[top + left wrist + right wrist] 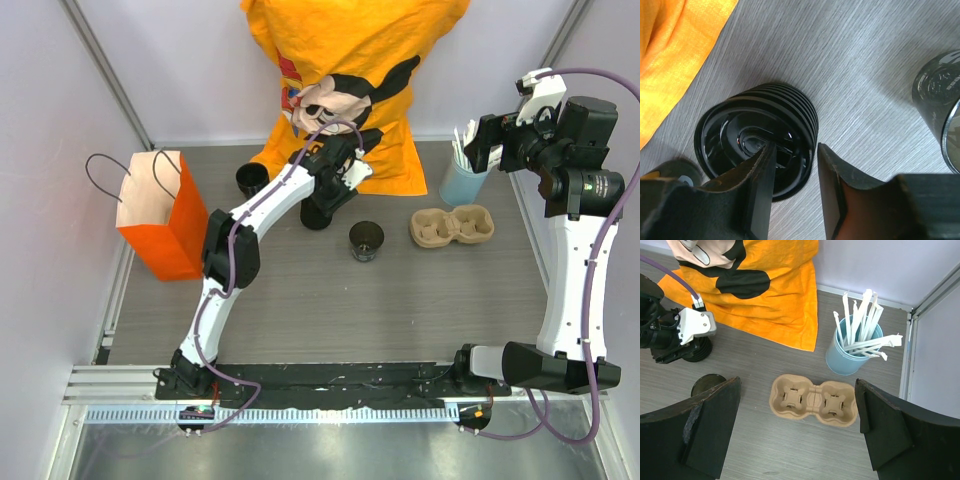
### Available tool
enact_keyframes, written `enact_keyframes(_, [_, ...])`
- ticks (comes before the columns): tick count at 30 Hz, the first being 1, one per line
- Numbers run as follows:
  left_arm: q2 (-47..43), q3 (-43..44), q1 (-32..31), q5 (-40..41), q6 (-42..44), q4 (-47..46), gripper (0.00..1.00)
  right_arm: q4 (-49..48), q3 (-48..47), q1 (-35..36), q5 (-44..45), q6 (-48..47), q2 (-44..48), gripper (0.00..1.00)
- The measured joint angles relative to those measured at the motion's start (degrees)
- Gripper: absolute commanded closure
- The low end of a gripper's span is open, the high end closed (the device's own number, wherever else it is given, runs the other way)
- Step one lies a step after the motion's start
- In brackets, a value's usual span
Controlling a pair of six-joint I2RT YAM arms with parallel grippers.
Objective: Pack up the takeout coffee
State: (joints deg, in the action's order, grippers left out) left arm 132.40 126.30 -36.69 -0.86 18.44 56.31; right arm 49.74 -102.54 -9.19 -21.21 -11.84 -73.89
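1. Grey wood-grain tabletop (pixel 300 310) is carrying the takeout coffee (pixel 252 180) upright, long axis standing vertical, near the orange paper bag (pixel 165 225).
2. Left gripper (pixel 796 147) is hovering to that cup's right in the top view, jaws part-way apart astride the rim of a black lid stack (pixel 755 135), pinching nothing; this arm is sitting nearer.
3. Right gripper (pixel 797 385) is hanging spread wide, carrying nothing.
4. No writing is showing legibly; the orange cloth (pixel 400 60) is displaying a cartoon mouse.

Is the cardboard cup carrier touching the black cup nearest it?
Apart. Top external view shows bare table between the cardboard cup carrier and that black cup.
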Motion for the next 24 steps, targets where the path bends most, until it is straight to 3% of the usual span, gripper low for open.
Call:
enact_keyframes(15, [0.31,0.00,0.00,0.22,0.00,-0.15,0.78,0.00,0.00,0.00,-0.44,0.02,0.00,0.00])
enact_keyframes(24, [0.31,-0.11,0.00,0.22,-0.28,-0.20,0.78,0.00,0.00,0.00,-0.61,0.02,0.00,0.00])
